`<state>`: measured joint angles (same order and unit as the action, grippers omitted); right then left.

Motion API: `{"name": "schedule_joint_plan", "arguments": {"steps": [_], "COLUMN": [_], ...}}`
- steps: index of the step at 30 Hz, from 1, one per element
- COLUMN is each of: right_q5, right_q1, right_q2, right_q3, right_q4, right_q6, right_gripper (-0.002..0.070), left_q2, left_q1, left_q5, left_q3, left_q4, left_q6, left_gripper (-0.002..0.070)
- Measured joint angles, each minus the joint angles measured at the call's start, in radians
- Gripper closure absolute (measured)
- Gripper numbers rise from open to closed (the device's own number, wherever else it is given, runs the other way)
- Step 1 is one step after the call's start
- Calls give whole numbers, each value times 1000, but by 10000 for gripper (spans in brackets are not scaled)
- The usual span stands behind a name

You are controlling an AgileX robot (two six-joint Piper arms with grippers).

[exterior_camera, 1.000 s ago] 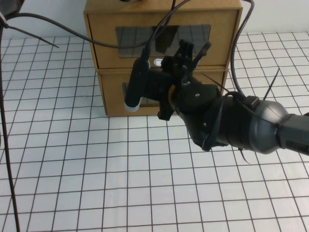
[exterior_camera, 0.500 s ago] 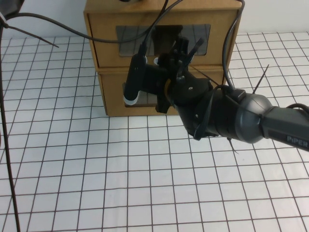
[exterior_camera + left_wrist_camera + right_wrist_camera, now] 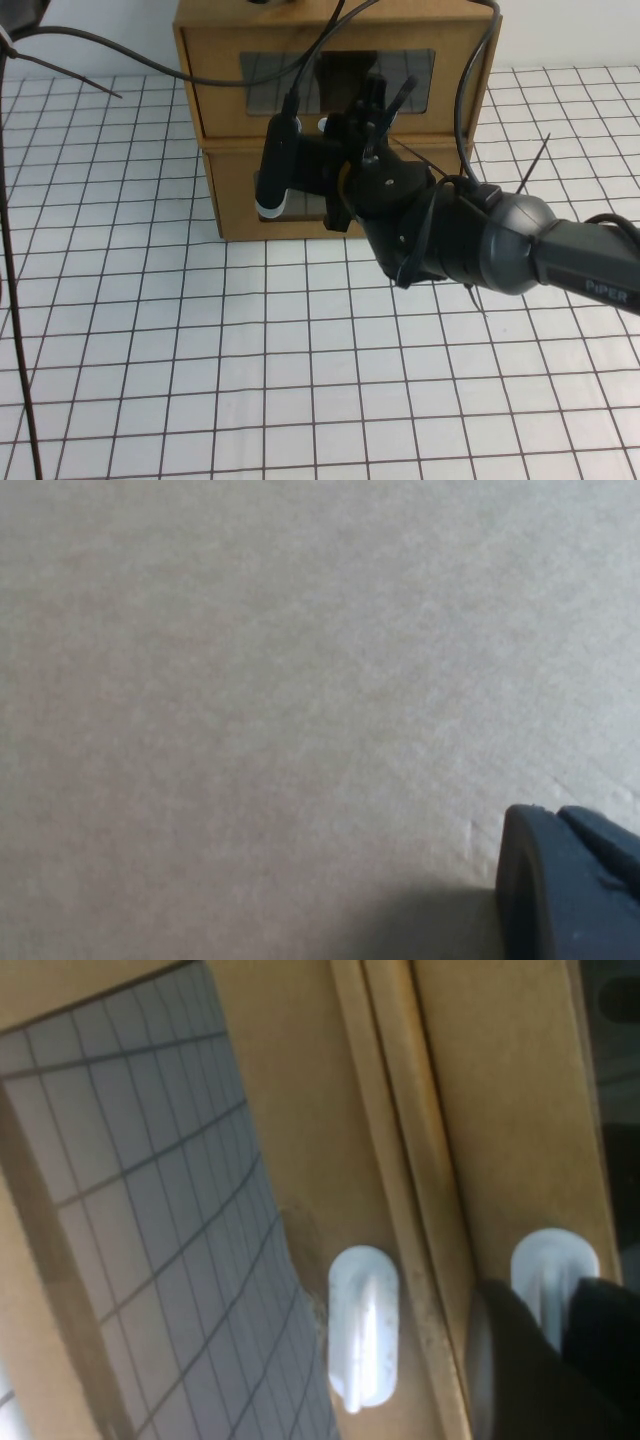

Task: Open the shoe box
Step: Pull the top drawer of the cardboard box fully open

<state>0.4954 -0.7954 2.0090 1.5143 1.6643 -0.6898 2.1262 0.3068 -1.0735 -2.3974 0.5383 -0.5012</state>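
Right up against the front of the shoe box (image 3: 225, 190), the right gripper (image 3: 556, 1335) sits over a white handle (image 3: 553, 1260). Whether it is clamped on that handle or standing apart from it cannot be told. A second white handle (image 3: 362, 1325) lies just beside the first, across the seam between the box's two stacked cardboard drawers. Behind the gripper, the dark right arm (image 3: 470, 240) stretches away from the box front, and black cables (image 3: 470, 90) loop over the box. The shoe box stands at the far side of the gridded table (image 3: 200, 380). The left gripper (image 3: 570, 890) hovers close to a plain beige surface (image 3: 250, 680). Its state and its place relative to the box cannot be told.
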Motion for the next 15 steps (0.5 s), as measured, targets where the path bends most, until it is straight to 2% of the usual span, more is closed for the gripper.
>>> {"name": "schedule_joint_plan", "arguments": {"steps": [5,12,15], "right_q5": [4,38,46], "right_q1": [0,-2,-6], "right_q2": [0,23,29], "right_q3": [0,30,39], "right_q4": [0,0,0], "right_q6": [0,0,2], "right_gripper": [566,644,654], "left_q2": [0,0,0], "left_q1": [0,0,0], "left_q5": [-2,-4,-4], "left_q3": [0,0,0], "left_q4": [0,0,0], "left_q6": [0,0,0], "left_gripper": [680,680,680]}}
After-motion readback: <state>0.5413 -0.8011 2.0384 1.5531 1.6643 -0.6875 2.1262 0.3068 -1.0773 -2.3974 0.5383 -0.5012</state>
